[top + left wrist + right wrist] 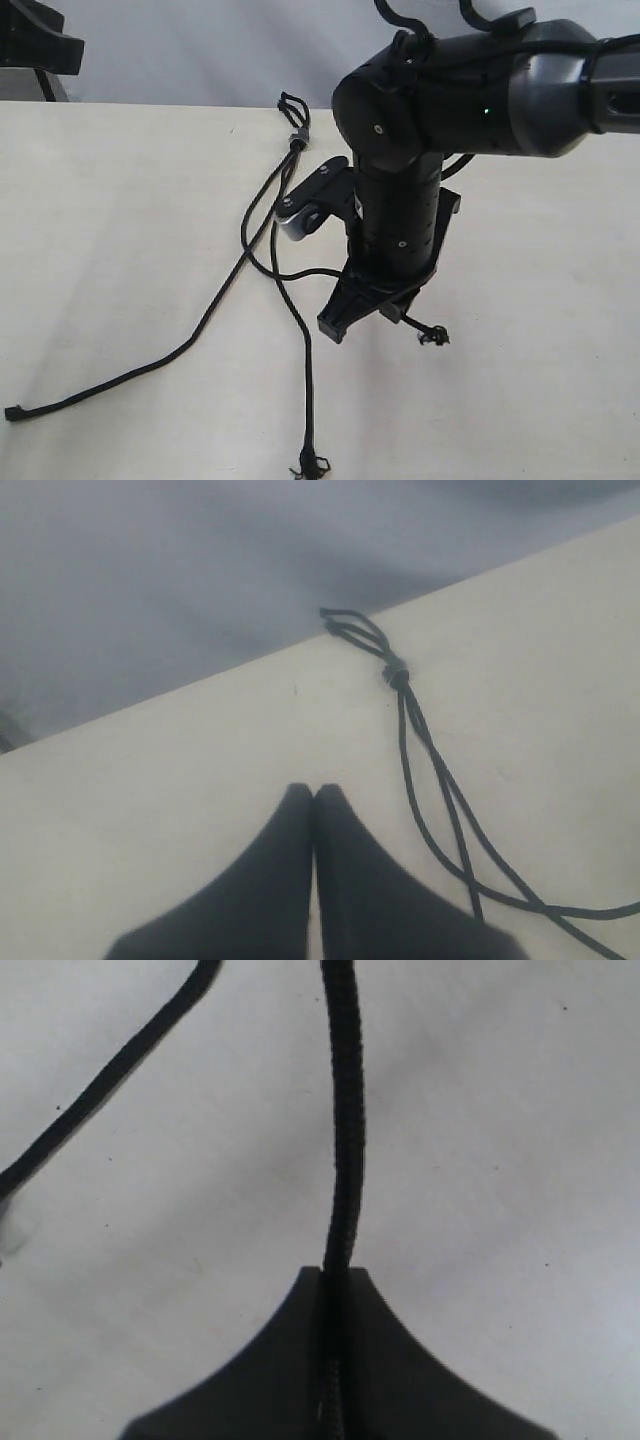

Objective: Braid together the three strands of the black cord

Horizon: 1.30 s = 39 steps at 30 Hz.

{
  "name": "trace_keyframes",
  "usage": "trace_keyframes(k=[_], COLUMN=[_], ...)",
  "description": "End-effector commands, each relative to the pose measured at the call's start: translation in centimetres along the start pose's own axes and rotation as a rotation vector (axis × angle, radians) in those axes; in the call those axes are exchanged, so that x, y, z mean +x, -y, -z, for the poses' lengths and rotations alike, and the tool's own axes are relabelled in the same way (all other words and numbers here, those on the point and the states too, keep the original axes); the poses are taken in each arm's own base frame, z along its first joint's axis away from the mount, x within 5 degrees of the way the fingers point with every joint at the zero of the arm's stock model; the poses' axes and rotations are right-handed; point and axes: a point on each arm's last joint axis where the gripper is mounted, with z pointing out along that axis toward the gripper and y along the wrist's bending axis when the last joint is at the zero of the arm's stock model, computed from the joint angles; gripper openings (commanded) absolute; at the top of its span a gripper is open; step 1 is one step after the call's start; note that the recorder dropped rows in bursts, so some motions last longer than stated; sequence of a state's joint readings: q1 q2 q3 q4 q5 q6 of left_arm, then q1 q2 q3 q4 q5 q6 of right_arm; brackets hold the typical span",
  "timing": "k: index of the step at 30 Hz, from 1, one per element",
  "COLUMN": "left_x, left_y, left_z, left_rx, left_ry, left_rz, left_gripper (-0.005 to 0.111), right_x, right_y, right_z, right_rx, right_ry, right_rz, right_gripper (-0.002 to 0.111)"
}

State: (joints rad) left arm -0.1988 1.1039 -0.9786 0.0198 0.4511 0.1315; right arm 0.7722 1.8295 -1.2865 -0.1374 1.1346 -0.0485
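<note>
The black cord lies on the pale table, its short loop (292, 105) and grey band (296, 138) at the far edge. One strand (180, 350) trails off to the front left. A second strand (309, 380) runs to the front edge and ends in a frayed tip (310, 465). My right gripper (333, 326) is shut on the third strand (343, 1140), whose knotted tip (432, 336) pokes out behind it. My left gripper (314, 790) is shut and empty. It hovers at the far left corner, apart from the strands (440, 780).
The right arm (470, 90) reaches in from the upper right and covers part of the table. The left gripper is at the far left corner. Beyond the table's far edge is a grey backdrop (200, 570).
</note>
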Motion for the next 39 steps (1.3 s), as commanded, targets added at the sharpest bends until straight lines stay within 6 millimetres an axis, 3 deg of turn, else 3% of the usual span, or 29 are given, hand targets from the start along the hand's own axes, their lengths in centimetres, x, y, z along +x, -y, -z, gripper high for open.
trace_keyframes(k=[1, 8, 14, 20, 23, 32, 39], left_x=[0.2, 0.2, 0.2, 0.2, 0.2, 0.3, 0.3], left_y=[0.0, 0.0, 0.0, 0.0, 0.0, 0.0, 0.0], left_z=[-0.1, -0.1, -0.1, -0.1, -0.1, -0.1, -0.1], left_rx=[-0.001, -0.001, 0.000, 0.000, 0.000, 0.001, 0.001], left_ry=[-0.006, -0.008, -0.011, -0.014, -0.014, -0.018, -0.020], left_rz=[0.002, 0.002, 0.002, 0.002, 0.002, 0.002, 0.002], left_gripper=[0.000, 0.000, 0.000, 0.000, 0.000, 0.000, 0.000], right_x=[0.6, 1.8, 2.9, 4.4, 4.8, 6.3, 8.4], right_y=[-0.9, -2.8, -2.3, -2.0, -1.8, -1.4, -1.6], right_z=[0.8, 4.1, 5.8, 4.3, 3.0, -2.4, -4.0], right_rx=[-0.059, -0.061, -0.039, -0.034, 0.012, 0.154, 0.142], right_ry=[-0.027, 0.039, 0.091, 0.026, 0.018, 0.094, -0.012], right_rz=[-0.004, 0.065, 0.061, 0.058, 0.135, 0.278, 0.120], right_gripper=[-0.001, -0.001, -0.001, -0.001, -0.001, -0.001, -0.001])
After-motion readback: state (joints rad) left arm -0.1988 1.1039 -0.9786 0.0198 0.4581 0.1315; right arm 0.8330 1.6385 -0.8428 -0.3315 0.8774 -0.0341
